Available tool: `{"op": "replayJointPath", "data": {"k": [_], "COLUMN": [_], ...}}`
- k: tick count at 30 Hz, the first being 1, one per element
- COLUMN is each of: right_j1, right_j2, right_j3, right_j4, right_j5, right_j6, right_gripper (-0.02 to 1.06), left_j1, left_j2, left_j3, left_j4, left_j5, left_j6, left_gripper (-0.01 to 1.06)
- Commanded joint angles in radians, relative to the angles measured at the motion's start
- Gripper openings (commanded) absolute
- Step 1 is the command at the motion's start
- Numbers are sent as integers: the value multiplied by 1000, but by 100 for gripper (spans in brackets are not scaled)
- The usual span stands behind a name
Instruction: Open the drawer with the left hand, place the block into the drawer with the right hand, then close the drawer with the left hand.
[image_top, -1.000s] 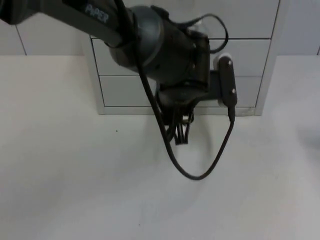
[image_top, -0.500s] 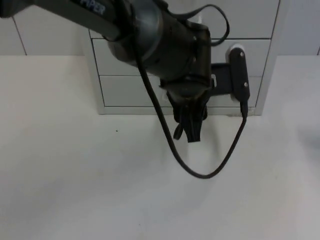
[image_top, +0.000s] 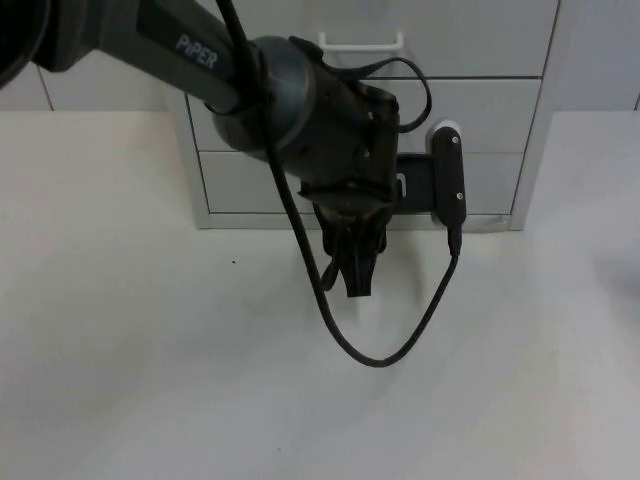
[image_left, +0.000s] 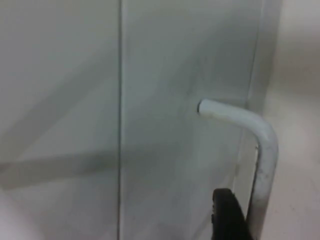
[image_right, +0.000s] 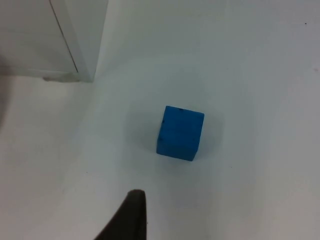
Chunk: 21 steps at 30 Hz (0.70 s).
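- Top view: the left arm's bulk hides much of the white drawer cabinet (image_top: 520, 150); the left gripper (image_top: 358, 275) hangs just in front of the cabinet's lowest drawer, its fingers seemingly partly open (hard to tell for sure), above the white table (image_top: 150, 380).
- Left wrist view: a fingertip (image_left: 227, 217) stands just beside the white drawer handle (image_left: 260, 145); whether it touches is unclear.
- Right wrist view: the blue block (image_right: 180, 132) sits on the table near the cabinet's corner; one fingertip of the right gripper (image_right: 127, 220) shows, grip unreadable.
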Motion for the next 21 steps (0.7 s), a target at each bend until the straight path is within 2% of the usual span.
{"op": "replayJointPath", "data": {"k": [1, 2, 3, 4, 6, 7, 11, 12, 17, 18, 21], "right_j1": [-2, -2, -2, -2, -2, -2, -2, -2, -2, -2, -2], "right_j2": [0, 0, 0, 0, 0, 0, 0, 0, 0, 0, 0], "right_j3": [1, 1, 1, 1, 1, 1, 1, 1, 1, 1, 1], "right_j4": [-4, -4, -4, -4, -4, -4, -4, -4, -4, -4, -4], "right_j5": [-6, -8, -8, -10, -16, -16, -17, -17, -31, -31, -36], "right_j6": [3, 3, 3, 3, 3, 3, 3, 3, 3, 3, 3], "right_gripper": [105, 105, 105, 105, 105, 105, 105, 105, 105, 105, 105], "left_j1": [9, 9, 9, 7, 4, 4, 4, 4, -37, -37, -60], "left_j2": [15, 15, 15, 15, 15, 15, 15, 15, 11, 11, -15], "left_j3": [0, 0, 0, 0, 0, 0, 0, 0, 0, 0, 14], "left_j4": [-5, -25, -25, -35, -72, -72, -211, -211, -368, -368, -566], "left_j5": [-4, -7, -7, -11, -22, -22, -13, -13, 116, 116, 152], "left_j6": [-17, -15, -15, -12, 28, 28, 187, 187, 317, 317, 435], "left_gripper": [42, 33, 33, 25, 3, 3, 0, 0, 0, 0, 0]}}
